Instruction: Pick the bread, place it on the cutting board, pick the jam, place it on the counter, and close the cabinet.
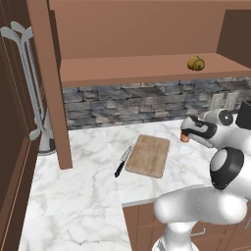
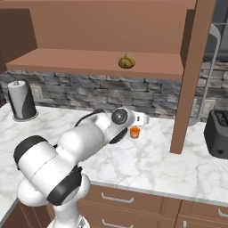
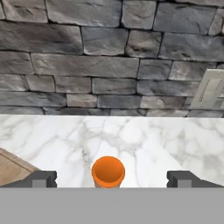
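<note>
fingers: spread wide [image 3: 107, 179], one tip either side of the jam, clamped on nothing
jam: orange jar [image 3: 108, 171] stands upright on the worktop [image 1: 78, 186], between the tips, just right of the cutting board; looks lined up for a grasp, or just set down
bread: knobbly lump [image 1: 196, 63] sits on the open cabinet shelf [image 1: 137, 68], well apart from the board; likely still to be fetched
cutting board: [image 1: 148, 155] flat on worktop, bare, ready for bread
cabinet: door [image 1: 49, 83] stands open
around: knife [image 1: 122, 161] just left of board's left edge; paper towel roll [image 2: 21, 100]; toaster [image 2: 218, 133]; stone backsplash [image 3: 109, 57] behind jar
in the way: open door edge near the arm's reach to the shelf
</note>
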Controlling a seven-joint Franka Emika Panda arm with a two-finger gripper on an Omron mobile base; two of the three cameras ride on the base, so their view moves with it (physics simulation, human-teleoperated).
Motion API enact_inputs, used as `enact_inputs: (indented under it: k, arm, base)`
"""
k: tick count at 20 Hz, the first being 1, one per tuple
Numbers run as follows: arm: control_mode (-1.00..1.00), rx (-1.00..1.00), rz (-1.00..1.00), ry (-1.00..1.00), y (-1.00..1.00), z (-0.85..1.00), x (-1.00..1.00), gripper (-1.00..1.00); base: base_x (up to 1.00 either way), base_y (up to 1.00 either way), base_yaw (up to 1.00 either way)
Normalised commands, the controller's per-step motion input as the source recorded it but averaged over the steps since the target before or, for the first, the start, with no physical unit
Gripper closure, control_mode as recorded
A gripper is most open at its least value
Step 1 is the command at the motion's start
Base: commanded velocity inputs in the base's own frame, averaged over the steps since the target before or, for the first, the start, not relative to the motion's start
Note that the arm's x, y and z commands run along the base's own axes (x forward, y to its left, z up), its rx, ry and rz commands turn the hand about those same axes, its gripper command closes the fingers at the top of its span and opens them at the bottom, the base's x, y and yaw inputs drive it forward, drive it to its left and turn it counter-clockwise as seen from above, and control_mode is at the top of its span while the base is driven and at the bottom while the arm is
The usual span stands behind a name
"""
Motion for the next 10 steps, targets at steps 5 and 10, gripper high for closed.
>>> enact_inputs:
  k: [5,10]
  arm:
    - [-1.00,0.00,0.00,0.00,0.00,0.38,-0.30,-1.00]
    - [-1.00,0.00,0.00,0.00,0.00,0.32,-0.29,-1.00]
  base:
    - [0.00,0.00,0.00]
    - [0.00,0.00,0.00]
